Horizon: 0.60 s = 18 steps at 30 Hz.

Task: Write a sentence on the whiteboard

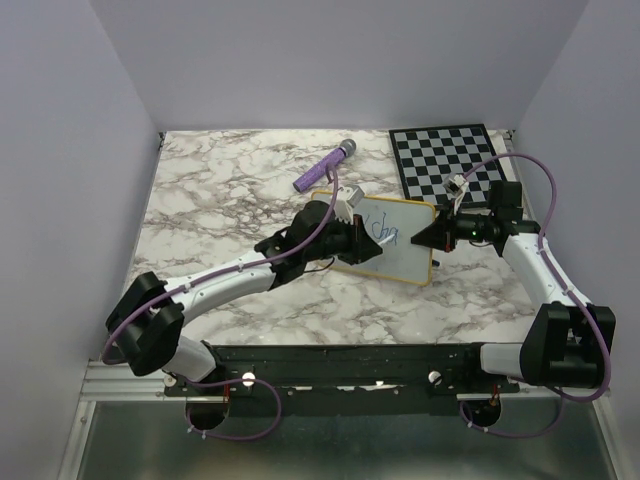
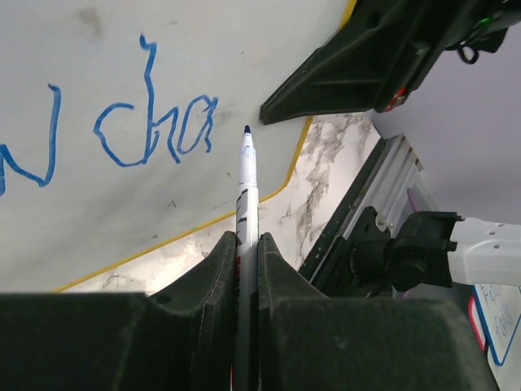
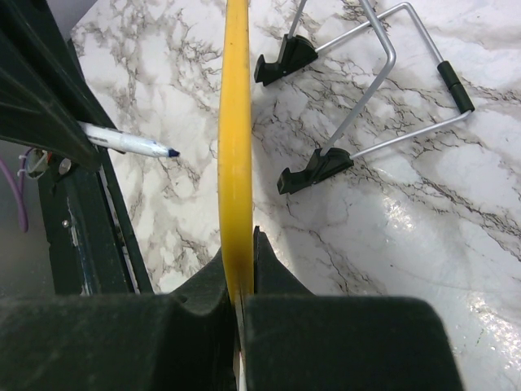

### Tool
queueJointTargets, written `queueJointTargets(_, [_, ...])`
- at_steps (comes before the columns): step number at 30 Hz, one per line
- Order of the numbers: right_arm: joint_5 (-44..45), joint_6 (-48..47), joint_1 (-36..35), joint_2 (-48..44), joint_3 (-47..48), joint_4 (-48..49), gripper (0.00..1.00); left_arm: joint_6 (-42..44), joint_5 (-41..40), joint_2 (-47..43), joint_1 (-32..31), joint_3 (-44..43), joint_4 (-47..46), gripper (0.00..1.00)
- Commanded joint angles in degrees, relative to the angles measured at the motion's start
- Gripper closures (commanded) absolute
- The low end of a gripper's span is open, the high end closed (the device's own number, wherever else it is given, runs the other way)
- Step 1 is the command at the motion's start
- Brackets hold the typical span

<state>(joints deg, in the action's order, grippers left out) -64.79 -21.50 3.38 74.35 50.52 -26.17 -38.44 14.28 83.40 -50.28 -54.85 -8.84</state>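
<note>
The small yellow-framed whiteboard (image 1: 405, 245), centre-right in the top view, is held above the marble desk (image 1: 220, 190). It looks light, stiff and likely tippy, best held by its rim, where the right jaws pinch it. The left jaws clamp a slim white marker (image 2: 246, 187) near the blue lettering (image 2: 155, 134).

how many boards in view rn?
2. White rectangular whiteboard with yellow frame, centre; black-and-white checkered board, flat at the far right corner. None appear hidden.

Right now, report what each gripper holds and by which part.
Left gripper clamps the marker by its barrel; right gripper clamps the whiteboard by its yellow edge.
</note>
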Motion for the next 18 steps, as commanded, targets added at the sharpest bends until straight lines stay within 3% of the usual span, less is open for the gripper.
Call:
queueJointTargets(1, [-1.03,-1.18,-0.21,-0.69,0.10,0.42,0.99,-0.32,-1.27,-1.57,0.18,-0.25,-2.06,1.00])
queueJointTargets(18, [-1.04,-1.27,-0.21,-0.96,0.10,0.33,0.99,-0.85,-1.89,4.58,0.18,-4.30,-2.76,1.00])
